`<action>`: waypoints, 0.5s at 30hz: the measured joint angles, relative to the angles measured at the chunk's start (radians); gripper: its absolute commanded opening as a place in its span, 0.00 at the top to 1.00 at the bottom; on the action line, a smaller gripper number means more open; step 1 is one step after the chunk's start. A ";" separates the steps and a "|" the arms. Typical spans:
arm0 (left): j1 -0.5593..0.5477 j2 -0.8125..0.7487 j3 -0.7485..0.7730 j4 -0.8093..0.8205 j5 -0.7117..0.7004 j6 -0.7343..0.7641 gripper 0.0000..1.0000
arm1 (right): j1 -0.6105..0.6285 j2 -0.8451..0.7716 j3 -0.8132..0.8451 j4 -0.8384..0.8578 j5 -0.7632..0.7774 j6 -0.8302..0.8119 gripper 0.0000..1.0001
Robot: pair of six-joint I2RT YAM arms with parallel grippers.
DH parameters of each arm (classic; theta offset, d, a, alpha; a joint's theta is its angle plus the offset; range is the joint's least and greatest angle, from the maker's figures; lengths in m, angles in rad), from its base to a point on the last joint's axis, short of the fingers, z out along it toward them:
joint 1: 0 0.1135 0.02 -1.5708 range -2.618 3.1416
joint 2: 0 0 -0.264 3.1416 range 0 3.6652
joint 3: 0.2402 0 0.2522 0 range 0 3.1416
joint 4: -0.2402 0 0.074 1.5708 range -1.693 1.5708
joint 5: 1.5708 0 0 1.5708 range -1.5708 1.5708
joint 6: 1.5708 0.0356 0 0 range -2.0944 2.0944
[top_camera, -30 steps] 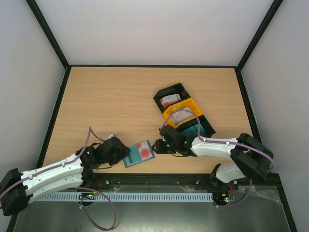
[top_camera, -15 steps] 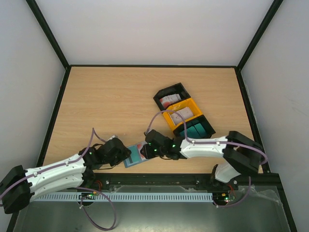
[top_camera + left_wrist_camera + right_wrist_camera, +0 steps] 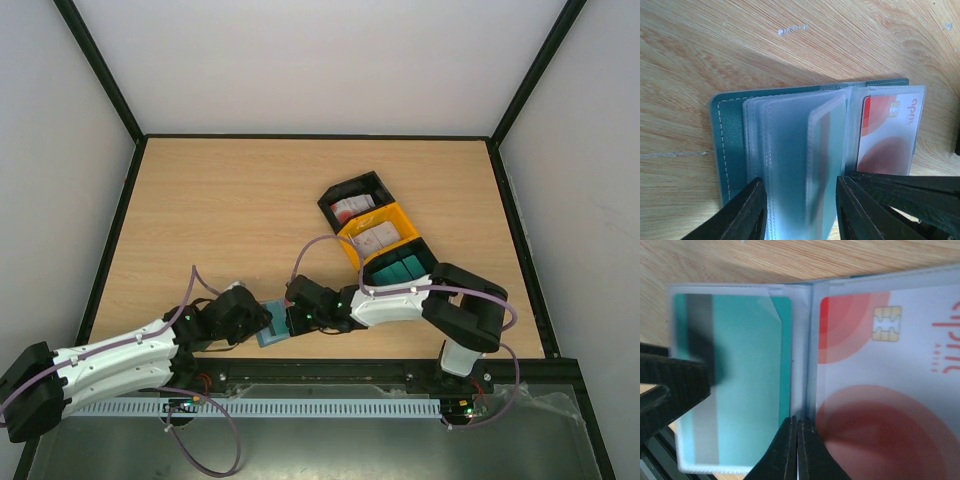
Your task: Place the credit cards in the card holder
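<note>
The right gripper (image 3: 797,424) is seen with its two fingers pressed together, tips meeting at the lower edge of the open card holder (image 3: 729,145), just beside the fold. Whether a sleeve is pinched between them cannot be told. Directly right of these tips, a white credit card with red marks (image 3: 875,375) and a gold chip is held inside a clear sleeve (image 3: 816,365). To their left, a teal card with a dark stripe (image 3: 750,380) is seen in another sleeve.

The left gripper (image 3: 799,184) is held partly open, one finger on either side of the stack of clear sleeves at the holder's near edge. One finger (image 3: 751,210) lies over the teal cover, while the other lies near the fold. One sleeve is seen standing up between them. Whether the stack is squeezed cannot be told.

From above, the card holder is found lying open on the wooden table (image 3: 220,220) near its front edge, mostly covered by the two grippers, which meet over it from either side.

Well apart, toward the middle right of the table, three joined bins are set in a diagonal row. A white-and-red card (image 3: 348,209) is seen in one black bin (image 3: 372,183), another card (image 3: 375,238) in the yellow bin (image 3: 395,214), and the other black bin (image 3: 430,262), with teal cards in it, is nearest the right arm.
</note>
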 measured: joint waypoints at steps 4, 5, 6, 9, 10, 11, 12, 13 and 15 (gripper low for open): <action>0.000 -0.003 -0.003 0.014 0.006 0.007 0.60 | 0.000 0.012 0.000 0.005 0.000 0.010 0.98; 0.000 -0.006 -0.004 0.014 0.006 0.008 0.60 | 0.000 0.013 0.000 0.008 0.000 0.012 0.98; 0.000 -0.010 -0.004 0.015 0.007 0.008 0.60 | 0.000 0.015 0.000 0.009 0.000 0.014 0.98; 0.000 -0.019 -0.004 0.016 0.008 0.009 0.59 | 0.000 0.018 0.001 0.016 0.000 0.019 0.98; 0.000 -0.022 -0.004 0.015 0.008 0.009 0.58 | 0.000 0.018 0.001 0.017 0.000 0.020 0.98; 0.000 -0.025 -0.003 0.013 0.007 0.009 0.57 | 0.000 0.018 0.001 0.017 0.000 0.020 0.98; 0.000 -0.029 -0.003 0.009 0.007 0.010 0.56 | 0.000 0.018 0.001 0.017 0.000 0.020 0.98; 0.000 -0.034 -0.002 0.002 0.005 0.011 0.54 | 0.000 0.018 0.001 0.017 0.000 0.020 0.98; 0.000 -0.044 0.004 -0.021 0.002 0.011 0.51 | 0.000 0.019 0.001 0.018 0.000 0.020 0.98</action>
